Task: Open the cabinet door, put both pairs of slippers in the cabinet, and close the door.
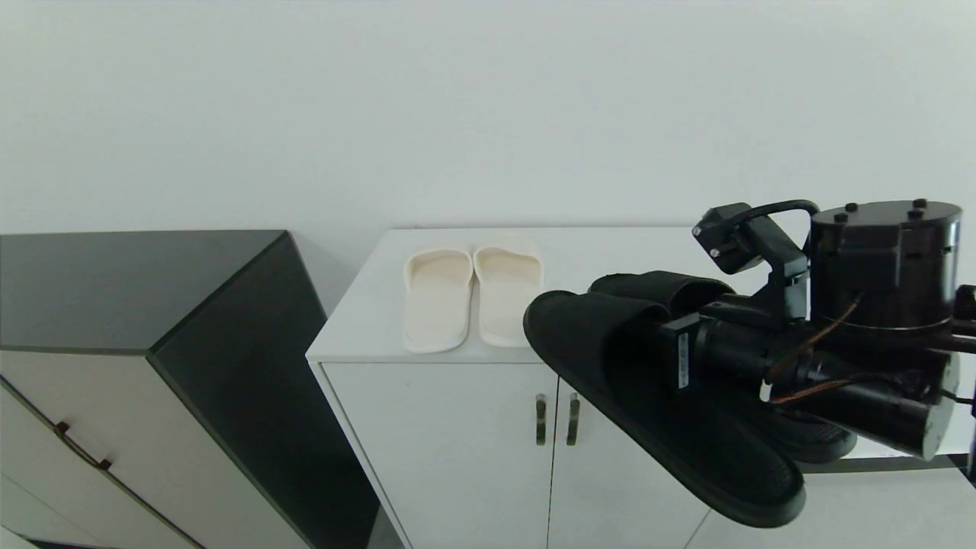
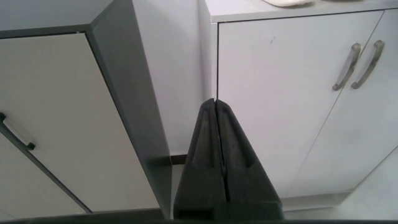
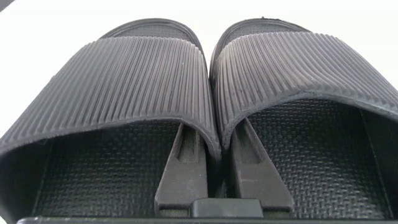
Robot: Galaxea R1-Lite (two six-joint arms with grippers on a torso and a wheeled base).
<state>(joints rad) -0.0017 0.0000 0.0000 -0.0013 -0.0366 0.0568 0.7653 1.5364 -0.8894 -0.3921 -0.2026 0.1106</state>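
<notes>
Black against white cabinet [image 1: 442,442]: pinches both slippers [image 1: 602,343] in right gripper [image 3: 213,134], raised before cabinet's front edge; presses left gripper [image 2: 215,106] fingers together, empty, before cabinet's left corner.

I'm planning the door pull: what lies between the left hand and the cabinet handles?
Nothing stands there: in the left wrist view, only bare door front runs from the left hand to the handles.
</notes>
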